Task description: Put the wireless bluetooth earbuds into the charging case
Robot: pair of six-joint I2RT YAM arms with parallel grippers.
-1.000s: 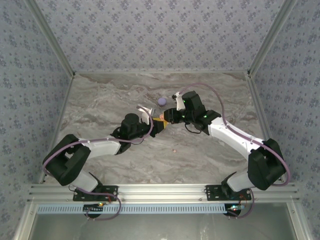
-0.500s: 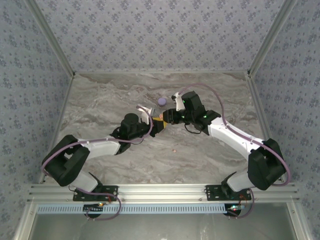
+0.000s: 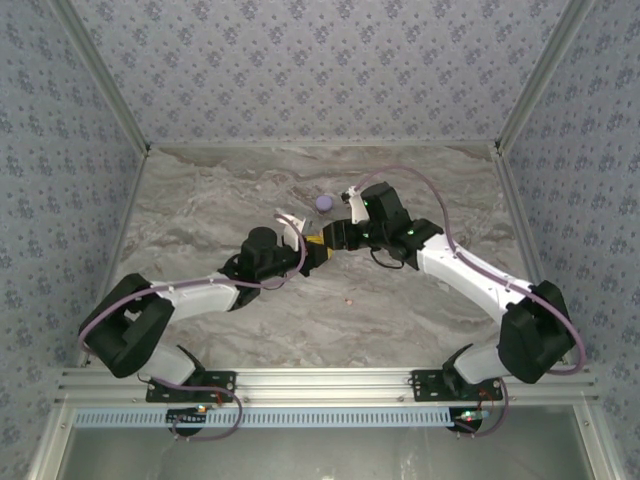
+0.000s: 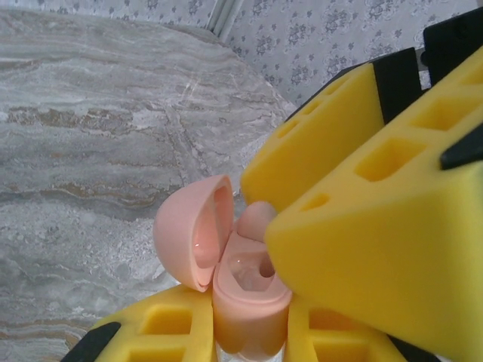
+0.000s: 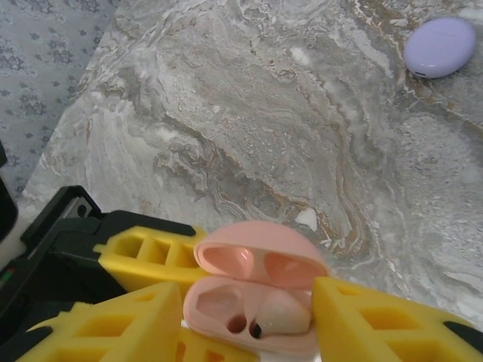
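The left gripper [image 4: 245, 335] clamps the base of an open salmon-pink charging case [image 5: 253, 290] between its yellow foam fingers [image 4: 162, 328], lid hinged back, above the marbled table [image 5: 226, 113]. One pink earbud [image 5: 283, 313] lies in the case's right-hand socket. The right gripper [image 5: 247, 323] stands over it, its fingers parted to either side of the case and gripping nothing.

Beyond, a closed lilac case [image 5: 440, 47] sits alone on the table, with a white speck [image 5: 307, 219] nearer (just past the pink lid). A second tiny pink earbud [image 3: 347, 299] lies loose nearer the arm bases, well apart from both grippers.

From the left wrist, the right gripper's fingers cover only a little of the case's edge and half the earbud. From overhead, the two grippers meet tip to tip and the case can scarcely be made out.
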